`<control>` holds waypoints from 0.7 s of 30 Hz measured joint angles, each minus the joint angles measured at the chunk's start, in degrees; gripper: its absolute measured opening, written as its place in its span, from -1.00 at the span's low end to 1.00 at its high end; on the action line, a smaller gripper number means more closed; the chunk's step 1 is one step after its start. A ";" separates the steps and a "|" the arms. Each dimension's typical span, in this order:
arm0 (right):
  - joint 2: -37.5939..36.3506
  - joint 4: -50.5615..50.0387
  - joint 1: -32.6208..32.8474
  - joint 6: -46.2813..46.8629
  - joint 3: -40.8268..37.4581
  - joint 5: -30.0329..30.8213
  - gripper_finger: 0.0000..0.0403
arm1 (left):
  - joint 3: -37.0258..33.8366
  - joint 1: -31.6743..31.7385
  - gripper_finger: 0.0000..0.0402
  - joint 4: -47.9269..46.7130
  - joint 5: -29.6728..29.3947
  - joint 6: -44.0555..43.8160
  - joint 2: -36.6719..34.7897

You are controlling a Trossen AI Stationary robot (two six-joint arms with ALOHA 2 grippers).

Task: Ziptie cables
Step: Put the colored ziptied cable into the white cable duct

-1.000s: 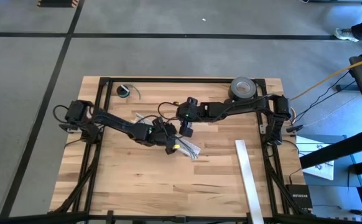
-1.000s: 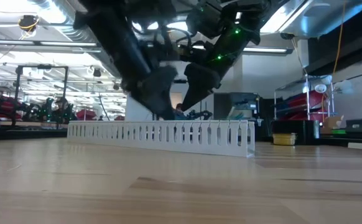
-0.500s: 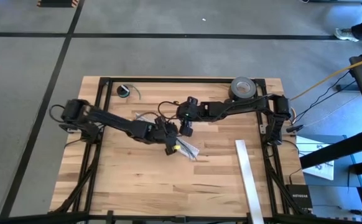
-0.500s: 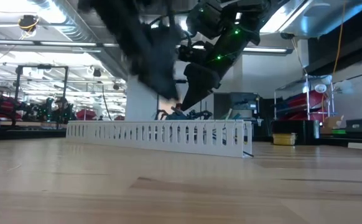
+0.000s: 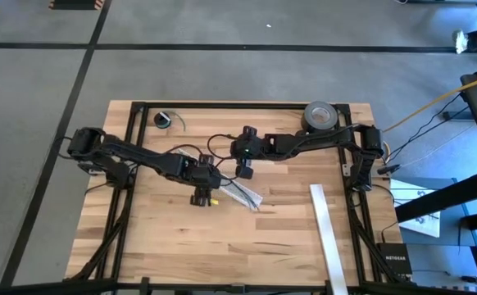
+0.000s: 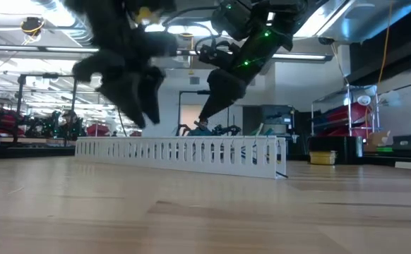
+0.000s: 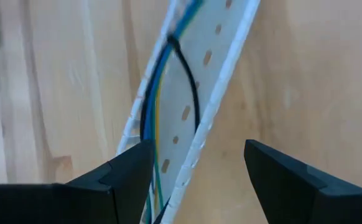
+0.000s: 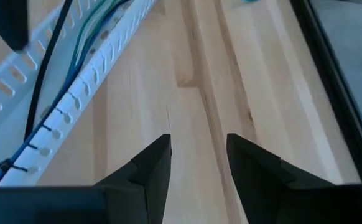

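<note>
A white slotted strip (image 5: pixel 240 193) lies slantwise on the table's middle. The cables (image 7: pixel 148 115), thin blue, green and yellow wires, run along inside it. A thin black ziptie (image 7: pixel 192 87) arcs over them, and in the right wrist view it (image 8: pixel 44 65) runs beside the wires. My left gripper (image 7: pixel 198 149) hangs open above the strip's near-left part, clear of it. My right gripper (image 8: pixel 198 140) stands open just past the strip's far side, over bare wood, with nothing between its fingers.
A second white strip (image 5: pixel 329 238) lies toward the near right edge. A grey tape roll (image 5: pixel 320 115) sits at the far right, and a small coil with a green wire (image 5: pixel 164 120) at the far left. Black frame rails (image 5: pixel 238 106) border the table.
My left gripper has risen off the slotted strip and gone toward the table's left edge, rolling about its own axis as it went. Its fingers have kept the same gap. The strip lies nearly where it was, but a wire now pokes out of its near right end.
</note>
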 joint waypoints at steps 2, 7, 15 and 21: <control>0.00 1.12 0.01 0.20 0.00 0.00 -0.29 | -2.48 0.66 0.17 2.35 0.14 2.17 0.07; 0.00 2.07 0.02 0.22 0.00 -0.02 -0.29 | -5.33 0.84 0.17 4.76 3.12 6.13 0.13; 0.00 1.87 0.07 0.28 0.00 -0.02 -0.29 | -8.87 1.97 0.16 9.86 6.40 -3.58 2.12; 0.00 -3.51 0.39 8.19 0.02 -0.04 -0.29 | -8.88 2.12 -0.22 14.73 9.54 -14.92 3.87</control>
